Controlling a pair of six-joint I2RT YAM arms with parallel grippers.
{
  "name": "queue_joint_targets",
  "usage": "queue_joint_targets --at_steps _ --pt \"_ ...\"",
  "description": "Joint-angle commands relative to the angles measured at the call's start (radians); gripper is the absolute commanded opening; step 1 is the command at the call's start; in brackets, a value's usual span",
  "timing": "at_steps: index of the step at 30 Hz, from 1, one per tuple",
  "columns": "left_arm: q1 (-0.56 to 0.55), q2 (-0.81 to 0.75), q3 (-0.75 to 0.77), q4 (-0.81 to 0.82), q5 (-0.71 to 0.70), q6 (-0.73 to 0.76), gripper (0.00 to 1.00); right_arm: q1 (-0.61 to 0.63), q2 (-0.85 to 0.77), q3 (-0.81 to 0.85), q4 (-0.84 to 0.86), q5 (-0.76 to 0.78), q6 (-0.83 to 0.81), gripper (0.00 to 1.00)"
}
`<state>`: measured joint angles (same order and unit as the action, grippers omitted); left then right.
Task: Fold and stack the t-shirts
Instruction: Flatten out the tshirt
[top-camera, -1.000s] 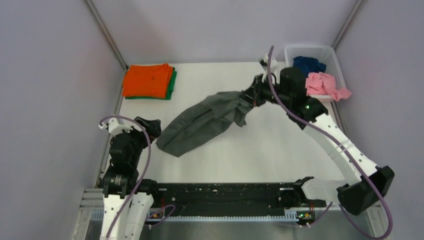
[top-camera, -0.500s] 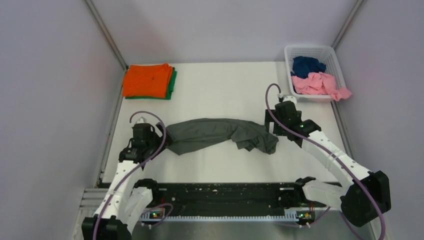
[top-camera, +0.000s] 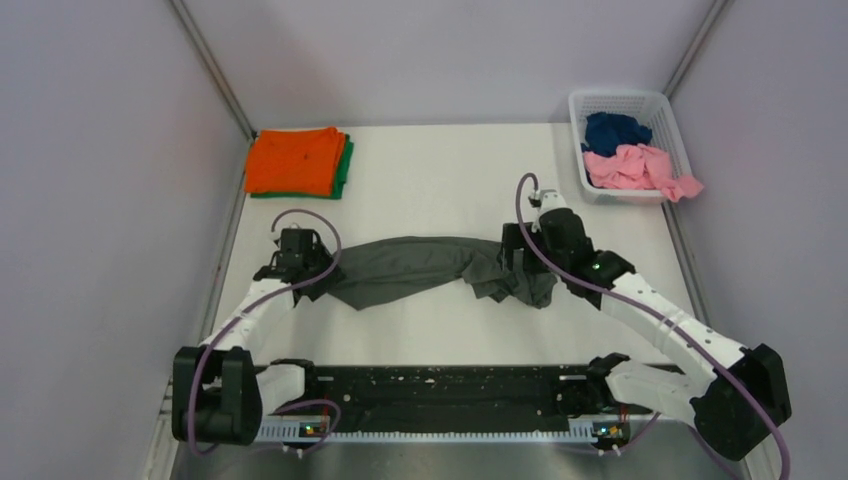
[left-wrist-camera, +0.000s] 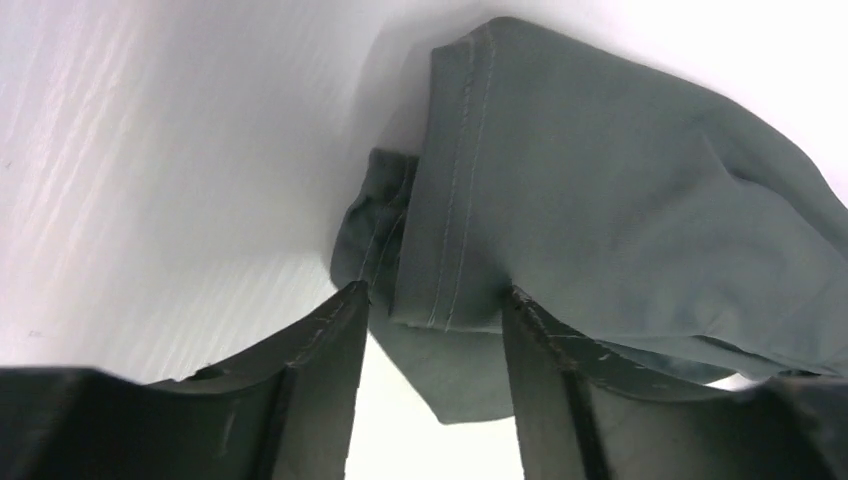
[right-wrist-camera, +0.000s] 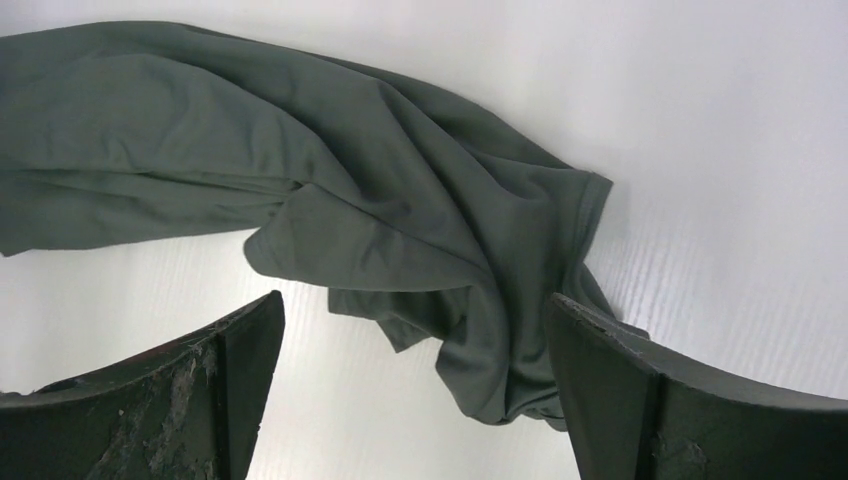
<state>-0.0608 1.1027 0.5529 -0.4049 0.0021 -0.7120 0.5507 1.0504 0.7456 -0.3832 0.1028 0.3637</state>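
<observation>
A dark grey t-shirt (top-camera: 420, 265) lies crumpled in a long strip across the middle of the table. My left gripper (top-camera: 314, 274) is at its left end. In the left wrist view the gripper (left-wrist-camera: 435, 295) has its jaws partly apart, astride the stitched hem (left-wrist-camera: 455, 200). My right gripper (top-camera: 520, 262) hovers over the bunched right end. The right wrist view shows this gripper (right-wrist-camera: 415, 305) wide open, with the grey cloth (right-wrist-camera: 380, 200) lying loose between and beyond its fingers. An orange t-shirt (top-camera: 295, 160) sits folded on a green one (top-camera: 346, 165) at the far left.
A white lattice basket (top-camera: 620, 98) stands at the far right corner with a navy t-shirt (top-camera: 612, 130) and a pink t-shirt (top-camera: 640, 170) in it; the pink one hangs over its near rim. Grey walls close the table's sides and back.
The right gripper let go of the grey t-shirt, which dropped from hanging to lying crumpled. The left arm came down to its left end and its jaws narrowed around the hem.
</observation>
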Motion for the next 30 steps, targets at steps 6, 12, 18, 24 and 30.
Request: queue_joint_targets --at_steps 6,12,18,24,30 --pt "0.001 0.144 0.097 0.096 0.073 0.024 0.36 0.162 0.103 0.019 0.090 0.025 0.015 0.97" --pt "0.001 0.173 0.122 0.094 0.070 0.024 0.21 0.332 0.249 0.094 0.075 0.210 0.048 0.95" --pt "0.001 0.177 0.132 0.086 0.093 0.020 0.00 0.500 0.455 0.220 -0.003 0.521 0.200 0.91" --pt "0.001 0.114 0.118 0.070 0.093 0.018 0.00 0.509 0.607 0.273 -0.097 0.662 0.374 0.87" --pt "0.001 0.044 0.105 0.068 0.107 0.021 0.00 0.509 0.649 0.285 -0.113 0.816 0.428 0.68"
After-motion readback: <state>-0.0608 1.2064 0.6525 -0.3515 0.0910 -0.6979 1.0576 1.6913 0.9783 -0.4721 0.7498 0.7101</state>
